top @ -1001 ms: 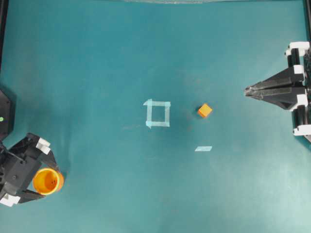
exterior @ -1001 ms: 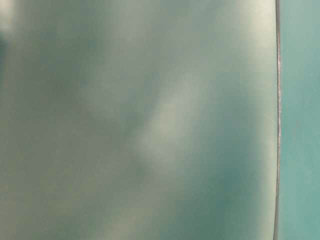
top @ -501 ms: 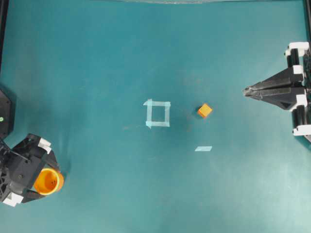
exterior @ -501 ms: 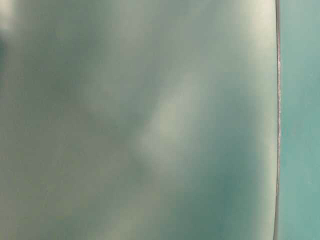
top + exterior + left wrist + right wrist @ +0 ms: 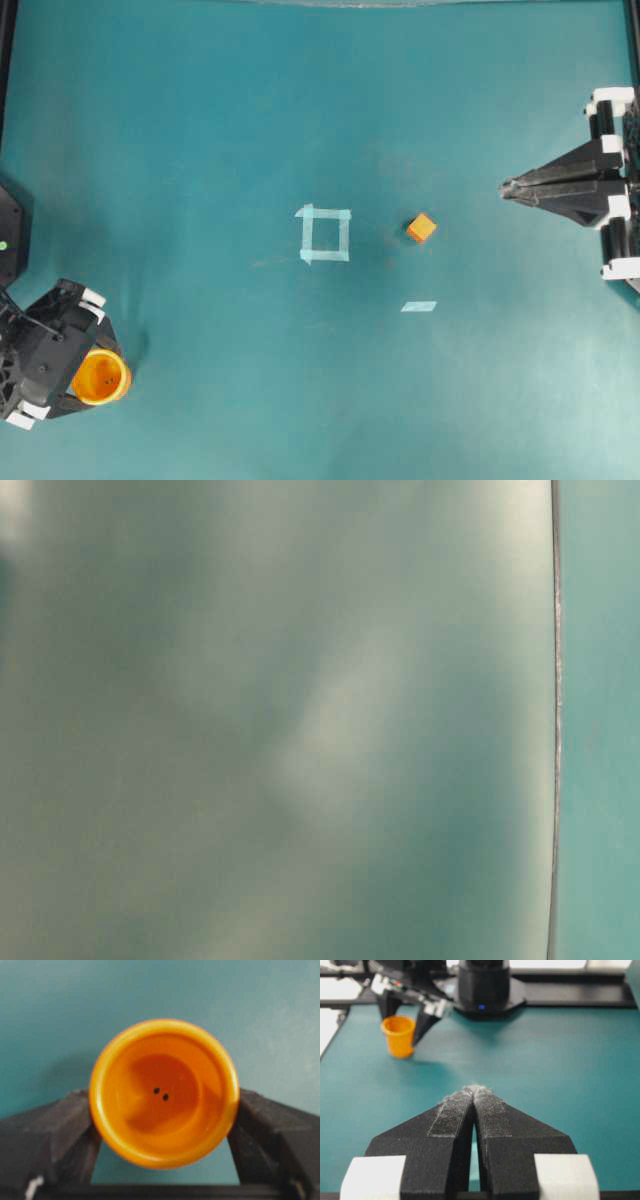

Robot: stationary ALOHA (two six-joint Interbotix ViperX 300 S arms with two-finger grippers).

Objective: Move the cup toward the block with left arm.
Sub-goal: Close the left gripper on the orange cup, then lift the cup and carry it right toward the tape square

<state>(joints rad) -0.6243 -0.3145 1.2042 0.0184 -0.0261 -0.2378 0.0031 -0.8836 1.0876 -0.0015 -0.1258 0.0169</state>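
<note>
Near left, the cup (image 5: pixel 100 376) stands upright on the table (image 5: pixel 200 130), mouth up, between the fingers (image 5: pixel 60 1130) of the left gripper (image 5: pixel 92 377); in the wrist view the jaws bracket its rim on both sides, seemingly touching it, though a firm grip cannot be told; the cup looks light, stiff, smooth plastic, likely slippery, so it is best squeezed across the wall just under the rim; farther off near the middle lie a tape square (image 5: pixel 324 234) and the block (image 5: pixel 421 228), well apart from the cup; far right, the right gripper (image 5: pixel 512 185) rests closed, holding nothing.
</note>
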